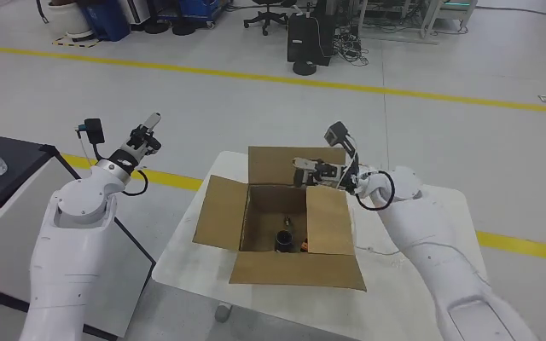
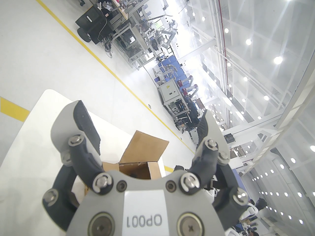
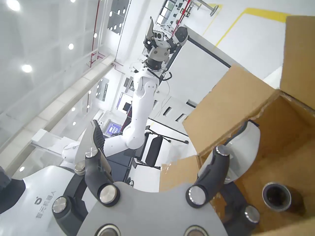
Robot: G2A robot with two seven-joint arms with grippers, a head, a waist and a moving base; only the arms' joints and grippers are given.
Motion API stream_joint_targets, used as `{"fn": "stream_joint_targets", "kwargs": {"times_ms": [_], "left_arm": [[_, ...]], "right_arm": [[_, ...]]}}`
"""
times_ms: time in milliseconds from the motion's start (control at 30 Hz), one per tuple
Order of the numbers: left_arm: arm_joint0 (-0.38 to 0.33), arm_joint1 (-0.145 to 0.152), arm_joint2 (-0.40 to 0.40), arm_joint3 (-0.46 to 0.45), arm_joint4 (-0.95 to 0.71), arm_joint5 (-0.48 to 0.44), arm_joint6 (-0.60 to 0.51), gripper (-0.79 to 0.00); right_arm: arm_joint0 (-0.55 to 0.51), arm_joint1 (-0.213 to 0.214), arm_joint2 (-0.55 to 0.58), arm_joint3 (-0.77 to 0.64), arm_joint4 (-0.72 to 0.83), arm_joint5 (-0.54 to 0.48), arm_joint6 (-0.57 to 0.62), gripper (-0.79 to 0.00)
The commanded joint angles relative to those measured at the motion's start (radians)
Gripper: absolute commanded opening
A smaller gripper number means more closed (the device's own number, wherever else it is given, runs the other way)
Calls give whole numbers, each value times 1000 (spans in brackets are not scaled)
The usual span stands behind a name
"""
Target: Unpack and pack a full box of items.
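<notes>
Cardboard box (image 1: pixel 220 213) stands on the white worktop (image 1: pixel 183 251) with its near and left flaps folded outward, which leaves the mouth open for access from above. On the box floor, toward the near side, a dark cylinder (image 1: pixel 281 239) stands upright with its open end up. A small orange object (image 1: pixel 303 248) lies just beside it and is too small to identify. On this evidence the box is nearly emptied, or packing has barely begun; which of the two cannot be determined. Right gripper (image 1: pixel 300 173) hangs over the far rim of the box with its fingers spread and nothing between them. In the right wrist view one finger lines up with the box interior and the other sits outside the wall; contact with the cardboard cannot be confirmed. The gripper points sideways, not down toward the cylinder. Left gripper (image 2: pixel 142 110) is raised well apart from the box, fingers likewise spread and empty, presumably to keep the approach clear. A white printed label (image 2: pixel 144 219) is fixed to its housing. The visible box faces bear no markings.
</notes>
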Motion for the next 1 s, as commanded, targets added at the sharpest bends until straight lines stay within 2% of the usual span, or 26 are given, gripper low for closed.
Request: {"fn": "stream_joint_targets", "kwargs": {"times_ms": [0,200,400,633,967], "left_arm": [[0,0,0,0,0,0,0,0],[0,0,0,0,0,0,0,0],[0,0,0,0,0,0,0,0],[0,0,0,0,0,0,0,0],[0,0,0,0,0,0,0,0]], "right_arm": [[-94,46,127,-122,-18,66,27,0],[-335,123,392,-355,-70,210,18,0],[-478,155,546,-415,-61,261,3,0],[-566,169,605,-426,-39,262,-7,0],[-566,169,605,-426,-39,262,-7,0]]}}
